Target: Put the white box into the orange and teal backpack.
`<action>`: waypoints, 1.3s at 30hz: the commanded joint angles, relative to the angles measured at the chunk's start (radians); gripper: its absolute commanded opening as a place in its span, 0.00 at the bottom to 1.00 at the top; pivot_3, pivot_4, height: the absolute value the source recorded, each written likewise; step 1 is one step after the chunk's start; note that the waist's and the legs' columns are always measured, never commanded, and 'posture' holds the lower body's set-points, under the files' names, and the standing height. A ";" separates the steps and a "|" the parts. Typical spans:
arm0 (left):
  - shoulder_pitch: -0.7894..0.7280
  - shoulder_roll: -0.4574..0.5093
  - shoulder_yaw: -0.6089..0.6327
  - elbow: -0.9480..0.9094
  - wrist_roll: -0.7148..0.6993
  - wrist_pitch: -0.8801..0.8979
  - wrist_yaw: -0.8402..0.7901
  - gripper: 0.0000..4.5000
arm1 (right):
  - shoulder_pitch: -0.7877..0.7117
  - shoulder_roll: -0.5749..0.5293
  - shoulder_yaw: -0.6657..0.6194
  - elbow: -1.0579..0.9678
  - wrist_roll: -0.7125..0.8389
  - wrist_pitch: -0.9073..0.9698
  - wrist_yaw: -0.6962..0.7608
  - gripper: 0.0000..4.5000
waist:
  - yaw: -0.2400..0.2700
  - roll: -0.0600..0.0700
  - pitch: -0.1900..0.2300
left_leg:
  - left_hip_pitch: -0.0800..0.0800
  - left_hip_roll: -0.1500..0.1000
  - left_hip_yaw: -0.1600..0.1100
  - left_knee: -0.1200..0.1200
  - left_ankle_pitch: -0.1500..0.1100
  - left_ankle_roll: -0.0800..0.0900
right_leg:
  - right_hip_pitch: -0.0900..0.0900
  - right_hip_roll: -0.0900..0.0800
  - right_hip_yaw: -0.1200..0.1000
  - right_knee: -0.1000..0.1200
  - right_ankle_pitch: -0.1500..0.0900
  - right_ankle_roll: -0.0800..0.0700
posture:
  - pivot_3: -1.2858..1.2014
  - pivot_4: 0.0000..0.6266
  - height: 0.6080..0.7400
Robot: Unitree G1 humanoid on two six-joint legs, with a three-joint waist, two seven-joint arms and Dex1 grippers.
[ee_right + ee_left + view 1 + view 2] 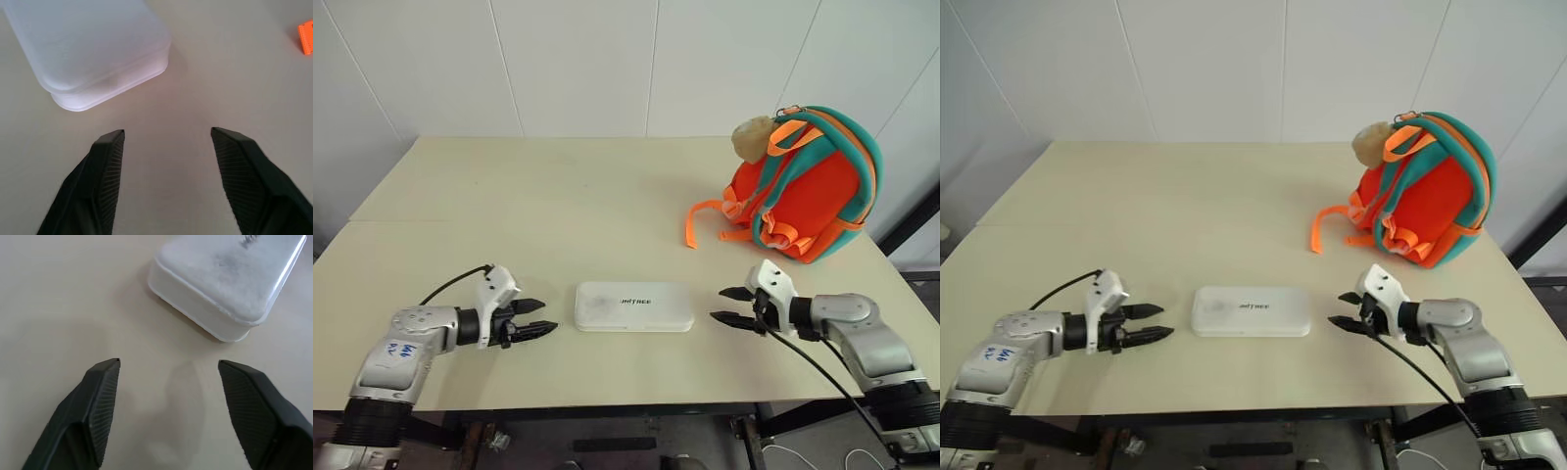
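The white box [634, 306] lies flat near the table's front edge, its dark lettering facing up. Just off its left end my left gripper [537, 318] is open and empty, a small gap between fingertips and box [225, 289]. Off the box's right end my right gripper [732, 305] is also open and holds nothing, pointing at that end [93, 49]. The orange and teal backpack [808, 186] stands upright at the back right of the table, a beige plush charm [752, 137] at its top and an orange webbing strap [700, 220] trailing onto the table.
The beige table [558, 206] stretches wide behind the box. Its front edge runs just under both arms. White wall panels [587, 64] stand behind the table.
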 commanded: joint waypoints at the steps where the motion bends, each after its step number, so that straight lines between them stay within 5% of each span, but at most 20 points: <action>1: -0.085 0.048 0.048 0.064 -0.103 0.212 -0.022 1.00 | -0.019 -0.040 -0.018 -0.081 0.090 0.115 0.075 0.95 | 0.001 0.000 0.000 | 0.000 0.000 0.000 0.000 0.000 0.000 | 0.000 0.000 0.000 0.000 0.000 0.000 | 0.52 0.24 1.00; 8: -0.278 -0.014 0.037 0.249 -0.178 0.444 0.006 1.00 | -0.050 -0.011 0.020 -0.158 0.134 0.284 0.045 0.99 | 0.001 -0.001 0.000 | 0.000 0.000 0.000 0.001 0.000 0.000 | 0.000 0.000 0.000 0.001 0.000 0.000 | 0.52 0.24 1.00; 15: -0.355 -0.042 -0.164 0.336 -0.112 0.546 -0.023 1.00 | -0.079 0.029 0.090 -0.166 0.085 0.270 -0.006 0.99 | -0.002 -0.001 0.000 | -0.001 0.000 0.000 0.000 0.000 0.000 | 0.000 0.000 0.000 0.000 0.000 0.000 | 0.52 0.24 1.00; 20: -0.378 -0.053 -0.187 0.364 -0.152 0.619 -0.066 1.00 | -0.088 0.047 0.092 -0.196 0.109 0.307 -0.022 0.99 | 0.000 -0.001 0.000 | -0.001 -0.001 0.000 0.000 0.000 0.000 | 0.000 0.000 0.000 0.000 0.000 0.000 | 0.52 0.24 1.00; 39: -0.517 -0.284 0.015 0.505 -0.208 0.866 0.119 1.00 | -0.138 0.158 0.129 -0.190 0.084 0.275 -0.101 0.99 | 0.022 -0.001 0.000 | -0.001 -0.001 -0.001 0.003 0.000 0.000 | 0.001 0.000 0.000 0.000 0.000 0.001 | 0.52 0.24 1.00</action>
